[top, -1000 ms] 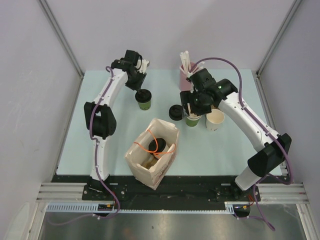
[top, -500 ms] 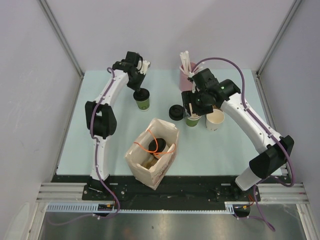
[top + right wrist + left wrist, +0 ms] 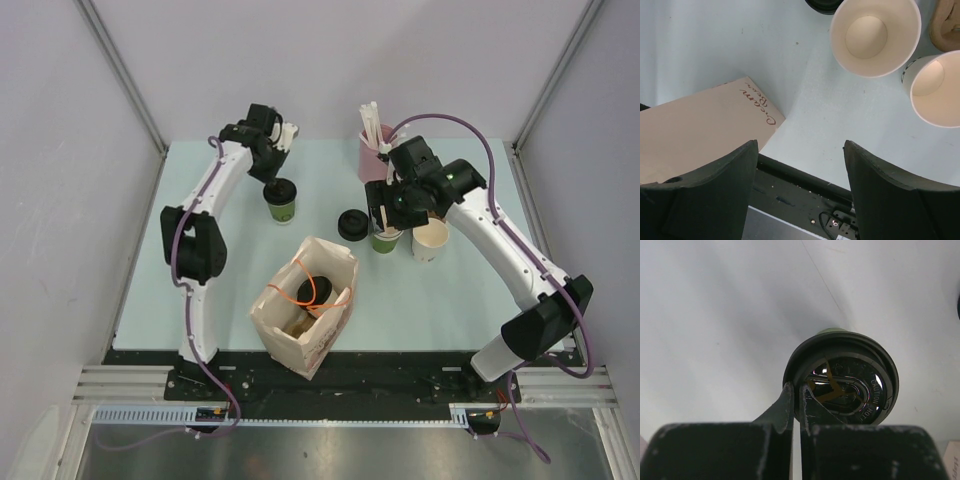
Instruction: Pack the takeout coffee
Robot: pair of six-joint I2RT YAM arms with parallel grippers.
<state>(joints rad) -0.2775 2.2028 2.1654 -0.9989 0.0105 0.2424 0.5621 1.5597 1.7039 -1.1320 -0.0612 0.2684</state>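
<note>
green cup point(image 3: 832, 330) stands right under the left claw point(image 3: 796, 390), whose fingers point(image 3: 786, 407) are clenched tight on the near rim of its black lid point(image 3: 860, 390), one finger outside the rim and one just inside. this cup sits upright on the table point(image 3: 200, 260) toward the far left, well apart from the other cups. the right claw point(image 3: 800, 150) hangs spread wide with nothing between its fingers, above bare table just beside the bag point(image 3: 705, 125). beyond it stand an open green cup point(image 3: 875, 35) and a white cup point(image 3: 935, 90), side by side and both without lids. a loose lid point(image 3: 352, 224) lies just left of the open green cup. behind them is a pink cup point(image 3: 370, 152) of straws. the bag stands open near the front, something dark inside.
</note>
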